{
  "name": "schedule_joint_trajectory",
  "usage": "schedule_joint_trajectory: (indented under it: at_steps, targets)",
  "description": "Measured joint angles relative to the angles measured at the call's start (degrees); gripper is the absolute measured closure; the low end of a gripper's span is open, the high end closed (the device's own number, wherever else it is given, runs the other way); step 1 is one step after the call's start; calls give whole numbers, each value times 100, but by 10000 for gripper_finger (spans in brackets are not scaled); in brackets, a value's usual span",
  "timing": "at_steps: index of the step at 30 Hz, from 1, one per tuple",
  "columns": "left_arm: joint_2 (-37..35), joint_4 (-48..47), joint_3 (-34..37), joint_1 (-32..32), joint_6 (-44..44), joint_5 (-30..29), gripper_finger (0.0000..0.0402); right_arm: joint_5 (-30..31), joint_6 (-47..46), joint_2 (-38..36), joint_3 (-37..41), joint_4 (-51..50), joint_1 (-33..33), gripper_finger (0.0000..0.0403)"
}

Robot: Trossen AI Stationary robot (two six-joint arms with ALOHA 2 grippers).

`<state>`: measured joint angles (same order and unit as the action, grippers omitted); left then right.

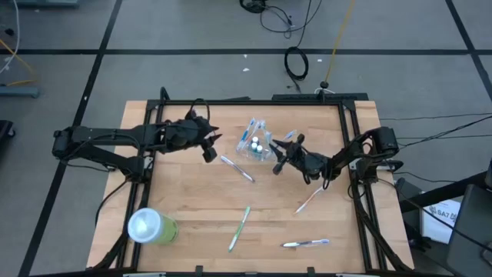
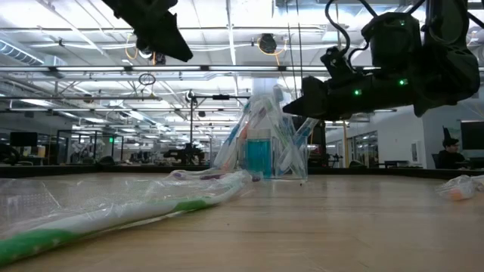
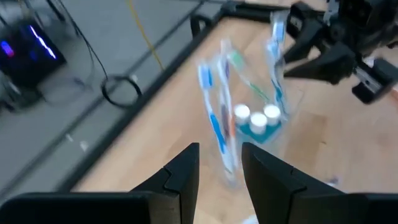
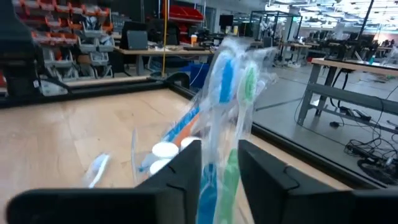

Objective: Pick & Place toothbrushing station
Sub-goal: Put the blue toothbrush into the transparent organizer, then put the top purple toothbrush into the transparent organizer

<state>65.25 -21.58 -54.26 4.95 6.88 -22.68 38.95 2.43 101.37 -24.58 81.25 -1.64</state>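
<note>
The small clear cup point(image 1: 256, 145) stands on the table's far middle and holds several wrapped blue and green toothbrushes and three white-capped tubes point(image 3: 255, 115). My left gripper point(image 1: 209, 148) is open and empty, raised to the cup's left, with the cup ahead of its fingers point(image 3: 221, 168). My right gripper point(image 1: 277, 161) is open at the cup's right side. Its fingers stand on either side of two wrapped brushes, one blue and one green point(image 4: 233, 87), that lean out of the cup point(image 2: 261, 155). My right gripper comes level from the table's right, one finger point(image 4: 186, 171) on each side of the wrapped blue and green brushes' handles point(image 4: 217, 177). Whether the fingers touch the wrapping I cannot tell.
Loose wrapped toothbrushes lie on the table: one beside the cup point(image 1: 237, 168), a green one point(image 1: 239, 228), a pink one point(image 1: 310, 198), a blue one near the front point(image 1: 306, 243). A lime-green tumbler point(image 1: 151, 227) lies at the near left corner.
</note>
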Motion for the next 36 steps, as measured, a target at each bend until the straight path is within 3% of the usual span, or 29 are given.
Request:
schedule_joint_trajectory:
  at_steps: [4,11,13,17,21,24,27,36]
  targets:
    - [11,-509,19,-34,621,274,275,1,59,-195,0,-68,-69,265]
    - [192,-293,665,-340,1438,335,275,-10,1079,-1169,0,-134,-262,210]
    - [203,-340,902,-468,1243,335,275,-43,1121,-1564,0,-315,-263,198]
    - [306,440,1372,-726,730,546,275,-575,1020,-2474,0,-1286,-233,178]
    - [635,2017,1877,-898,106,1068,275,-775,848,-3317,0,-2585,-209,163]
    - [1009,2549,1989,-932,111,927,275,-764,668,-3783,0,-3466,-224,159]
    - [1362,2684,1910,-820,126,763,275,-758,471,-3996,-2,-3883,-220,160]
    - [2256,3428,1882,-561,-1034,1080,266,-922,752,-4153,0,-4101,-168,162]
